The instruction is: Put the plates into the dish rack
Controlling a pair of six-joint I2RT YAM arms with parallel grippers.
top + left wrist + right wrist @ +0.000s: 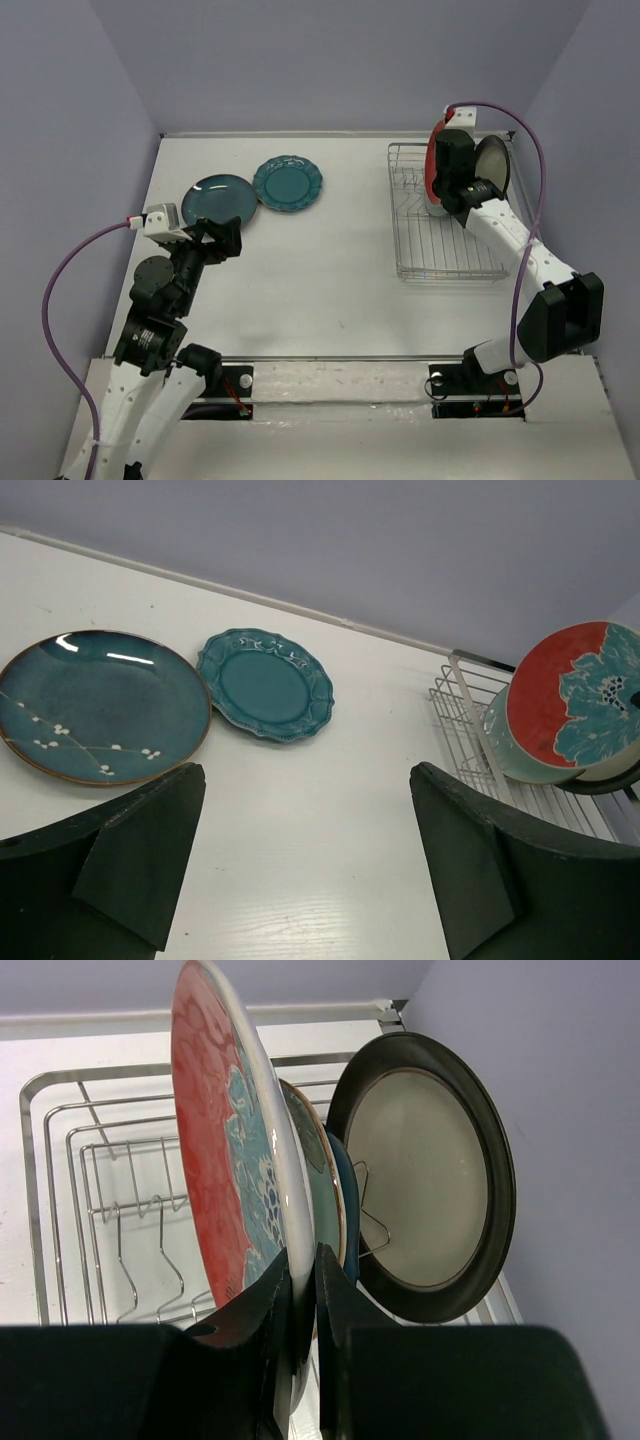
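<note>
- Nearest me, the left arm is poised high over the 7 o'clock corner of the bench (330,280). Its elbow is tucked in and its wrist is aiming out towards 1 o'clock.
- The left fingers (218,236) are standing wide apart and holding nothing, just short of the dark teal round plate (100,705). I'd guess they are lining up on its near rim.
- That plate is lying flat at about 11 o'clock, with the teal scalloped plate (265,685) flat just beside it towards 12. I can't tell whether their rims are touching. Both are waiting to be loaded.
- Further off, the right arm is stretching from its base at 5 o'clock out to 2 o'clock, its forearm slanting over the dish rack (450,260).
- The right fingers (303,1310) are pinching shut on the rim of the red-rimmed teal plate (215,1140). They are holding it upright on edge, probably so it drops between the tines. I can't see whether it is seated yet.
- Beyond it in the rack, the mint plate (318,1160) is standing on edge close behind, with a sliver of a dark blue one next.
- Farthest back, the brown-rimmed cream plate (420,1180) is leaning at the rack's far end.
</note>
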